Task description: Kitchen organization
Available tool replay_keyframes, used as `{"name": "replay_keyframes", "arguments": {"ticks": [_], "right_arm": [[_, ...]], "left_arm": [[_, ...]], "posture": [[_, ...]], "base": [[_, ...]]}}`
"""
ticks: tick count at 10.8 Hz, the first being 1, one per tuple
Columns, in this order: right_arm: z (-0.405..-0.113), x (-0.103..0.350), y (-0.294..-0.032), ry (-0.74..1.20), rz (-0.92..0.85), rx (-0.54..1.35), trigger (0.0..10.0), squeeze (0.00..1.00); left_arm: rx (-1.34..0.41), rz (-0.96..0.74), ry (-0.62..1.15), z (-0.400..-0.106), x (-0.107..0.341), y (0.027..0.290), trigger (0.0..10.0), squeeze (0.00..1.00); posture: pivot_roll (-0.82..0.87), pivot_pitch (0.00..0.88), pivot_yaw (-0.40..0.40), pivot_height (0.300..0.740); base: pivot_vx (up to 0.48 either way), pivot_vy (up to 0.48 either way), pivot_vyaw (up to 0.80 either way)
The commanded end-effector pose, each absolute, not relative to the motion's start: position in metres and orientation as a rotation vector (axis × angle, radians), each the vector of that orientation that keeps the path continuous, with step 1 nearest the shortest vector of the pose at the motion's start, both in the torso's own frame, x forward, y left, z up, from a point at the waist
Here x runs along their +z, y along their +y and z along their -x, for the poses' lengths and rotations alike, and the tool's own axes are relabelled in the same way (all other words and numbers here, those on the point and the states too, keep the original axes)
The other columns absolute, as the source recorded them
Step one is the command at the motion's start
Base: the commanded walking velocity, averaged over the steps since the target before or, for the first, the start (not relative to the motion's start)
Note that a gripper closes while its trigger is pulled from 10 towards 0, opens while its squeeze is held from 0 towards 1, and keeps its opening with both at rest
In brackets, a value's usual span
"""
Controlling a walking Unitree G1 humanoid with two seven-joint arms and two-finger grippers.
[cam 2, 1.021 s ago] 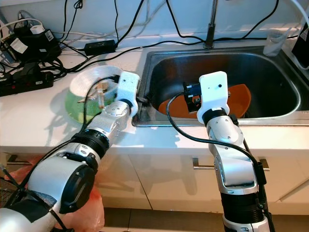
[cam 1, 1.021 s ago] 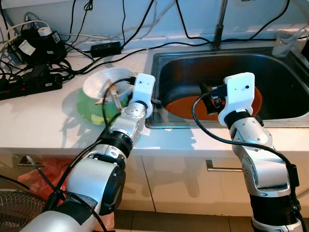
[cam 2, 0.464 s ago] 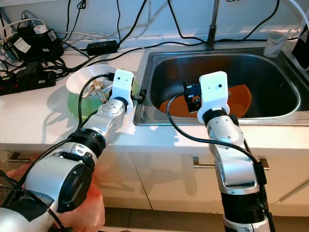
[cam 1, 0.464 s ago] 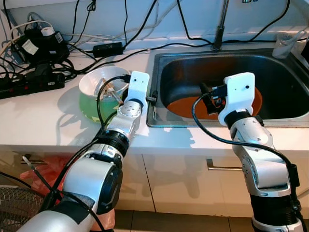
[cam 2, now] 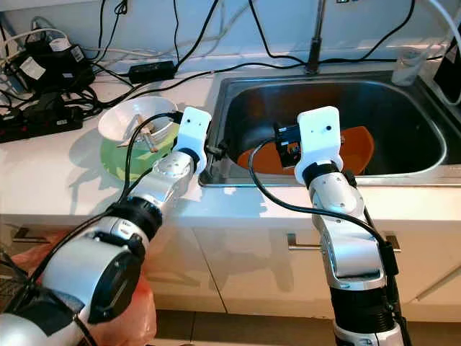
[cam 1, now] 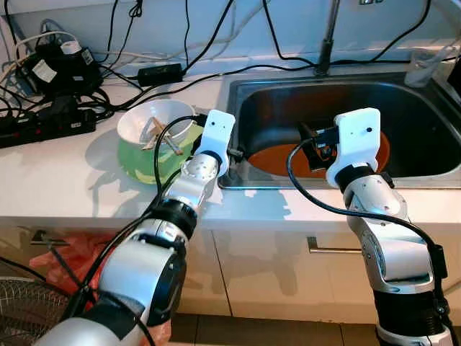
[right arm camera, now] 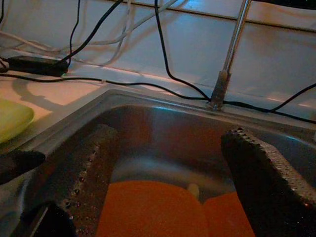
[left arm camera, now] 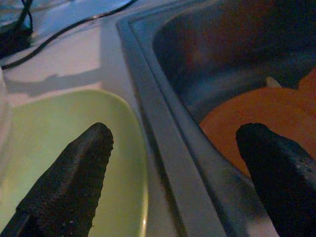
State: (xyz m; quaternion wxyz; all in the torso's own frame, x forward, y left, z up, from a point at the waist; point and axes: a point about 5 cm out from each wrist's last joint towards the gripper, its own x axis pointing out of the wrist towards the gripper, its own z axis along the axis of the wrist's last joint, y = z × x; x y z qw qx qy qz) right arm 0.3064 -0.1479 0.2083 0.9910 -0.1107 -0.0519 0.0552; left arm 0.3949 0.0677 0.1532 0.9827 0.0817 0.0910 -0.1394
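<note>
Two grippers are hanging open, holding nothing: the left gripper (left arm camera: 173, 163) is straddling the sink (cam 1: 403, 176) rim beside the green plate (cam 1: 137, 162) carrying a white bowl (cam 1: 155, 122) on the surface (cam 1: 57, 180); the right gripper (right arm camera: 168, 173) is hovering over the orange plate (cam 1: 277, 158) lying in the sink.

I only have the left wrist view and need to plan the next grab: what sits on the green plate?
Observer: A white bowl sits on the green plate, with utensils in it.
Operator: Where is my left claw?
Observer: The left claw is open, over the sink's left rim, holding nothing.
Operator: And the right claw?
Observer: The right claw is open above the orange plate in the sink.
</note>
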Motion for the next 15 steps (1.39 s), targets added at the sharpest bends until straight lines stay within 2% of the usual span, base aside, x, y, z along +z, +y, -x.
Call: {"name": "replay_keyframes", "arguments": {"ticks": [1,10,11,15], "right_arm": [[-0.308,0.214,-0.146,-0.127,0.226,0.117,10.0,0.00],[-0.311,0.216,-0.147,-0.140,0.231,0.108,10.0,0.00],[-0.311,0.216,-0.147,-0.144,0.231,0.108,10.0,0.00],[-0.313,0.217,-0.145,-0.152,0.231,0.105,10.0,0.00]], "left_arm": [[-0.288,-0.184,0.156,-0.396,0.156,0.071,10.0,0.00],[-0.416,-0.138,-0.048,-0.387,0.178,0.061,10.0,0.00],[-0.432,-0.127,-0.114,-0.385,0.188,0.060,10.0,0.00],[-0.401,-0.109,-0.148,-0.383,0.192,0.067,10.0,0.00]], "posture": [[-0.19,0.000,0.116,0.740],[-0.18,0.000,0.114,0.740],[-0.17,0.000,0.113,0.740],[-0.17,0.000,0.115,0.740]], "base": [[0.000,0.000,0.00],[0.000,0.000,0.00],[0.000,0.000,0.00],[0.000,0.000,0.00]]}}
